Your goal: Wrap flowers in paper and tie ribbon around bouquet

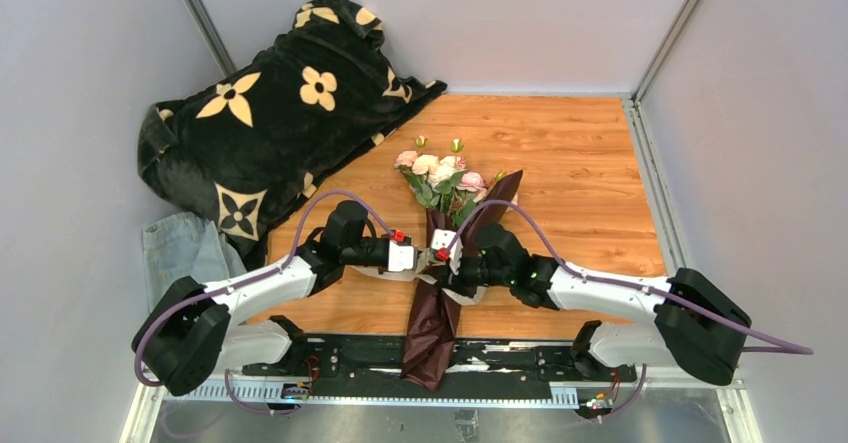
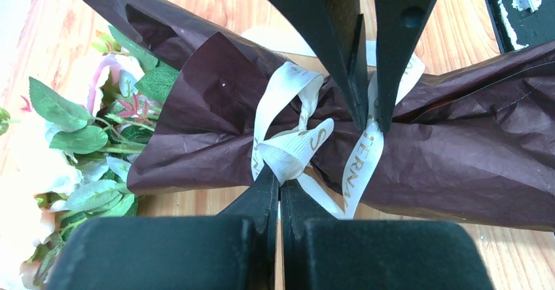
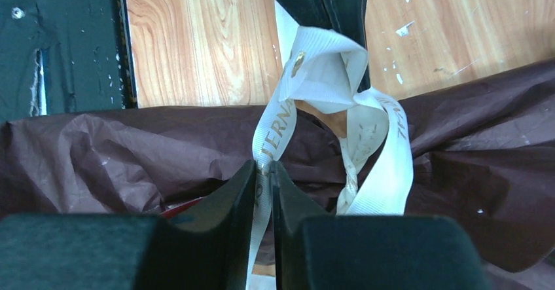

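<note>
Left gripper (image 2: 280, 184) and right gripper (image 3: 264, 171) each pinch a tail of the ribbon (image 2: 291, 149), loosely knotted around the bouquet (image 1: 437, 318) lying on the table (image 1: 580, 183), so pulling both tails apart evenly and level should cinch it without tearing the paper (image 2: 458, 152).

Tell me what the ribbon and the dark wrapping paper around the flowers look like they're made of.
The ribbon: probably woven fabric, satin or grosgrain; cream, soft sheen, fine ribbed weave, gold printed letters. The paper: a thin maroon tissue-like sheet, possibly nonwoven; mostly matte, with fine crinkles and sharp creases.
</note>
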`<state>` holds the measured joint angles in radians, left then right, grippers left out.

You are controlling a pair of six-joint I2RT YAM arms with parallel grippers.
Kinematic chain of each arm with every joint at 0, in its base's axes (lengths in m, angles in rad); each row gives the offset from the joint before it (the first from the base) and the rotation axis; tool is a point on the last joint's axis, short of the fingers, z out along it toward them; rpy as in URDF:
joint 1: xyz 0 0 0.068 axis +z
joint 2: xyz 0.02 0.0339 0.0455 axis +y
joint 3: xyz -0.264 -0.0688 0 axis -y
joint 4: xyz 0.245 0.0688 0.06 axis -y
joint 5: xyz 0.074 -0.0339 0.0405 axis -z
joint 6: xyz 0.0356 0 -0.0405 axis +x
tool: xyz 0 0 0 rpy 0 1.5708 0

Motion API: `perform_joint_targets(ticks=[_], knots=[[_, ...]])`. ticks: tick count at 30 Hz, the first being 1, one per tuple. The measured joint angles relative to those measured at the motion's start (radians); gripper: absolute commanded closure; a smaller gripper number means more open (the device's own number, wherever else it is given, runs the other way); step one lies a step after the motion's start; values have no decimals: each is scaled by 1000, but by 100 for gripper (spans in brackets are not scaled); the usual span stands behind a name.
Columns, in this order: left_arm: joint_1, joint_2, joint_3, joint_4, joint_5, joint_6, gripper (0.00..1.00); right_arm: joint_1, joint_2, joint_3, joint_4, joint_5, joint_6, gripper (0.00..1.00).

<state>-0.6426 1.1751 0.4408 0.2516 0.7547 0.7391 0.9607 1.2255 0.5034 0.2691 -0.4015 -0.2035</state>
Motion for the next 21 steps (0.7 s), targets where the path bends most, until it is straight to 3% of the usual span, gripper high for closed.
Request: perform_joint_targets(ticks=[2, 17, 21], knots=[[0, 0, 0, 0, 0, 6, 100, 1, -20, -4, -2, 11, 1, 100], [0, -12, -29, 1, 10, 85, 100, -56, -247, -8, -247, 122, 60, 100], [0, -11, -52, -23, 28, 177, 100, -146, -245, -8, -326, 115, 126, 100]])
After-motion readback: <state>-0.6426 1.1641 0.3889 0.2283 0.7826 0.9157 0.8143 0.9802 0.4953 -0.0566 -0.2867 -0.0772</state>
